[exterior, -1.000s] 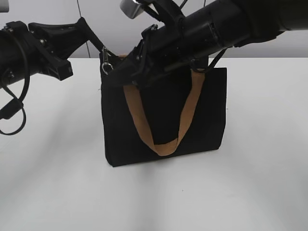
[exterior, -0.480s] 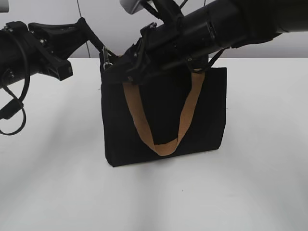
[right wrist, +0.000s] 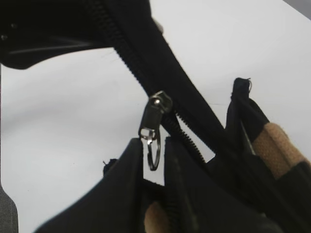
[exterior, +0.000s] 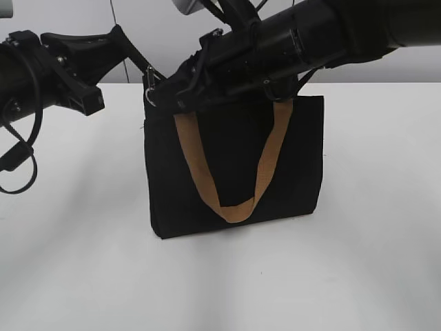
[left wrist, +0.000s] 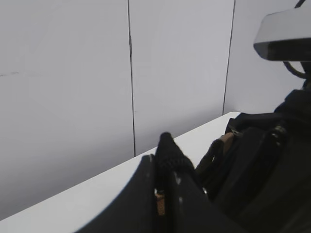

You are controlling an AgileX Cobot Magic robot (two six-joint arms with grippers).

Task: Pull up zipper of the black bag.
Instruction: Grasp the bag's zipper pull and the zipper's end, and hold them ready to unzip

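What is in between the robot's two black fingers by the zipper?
In the right wrist view, the zipper's silver ring hangs in the gap between the right gripper's fingers. Whether the fingers touch it, I cannot tell.

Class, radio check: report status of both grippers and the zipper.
Left gripper shut on the black bag corner. Right gripper closing around the zipper ring; grip unconfirmed. Nothing in the way.

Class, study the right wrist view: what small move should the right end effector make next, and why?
Probably close on the ring pull. The zipper hangs with its ring between the right end effector fingers, which look slightly apart, while the left end effector grips the black bag at its top corner.
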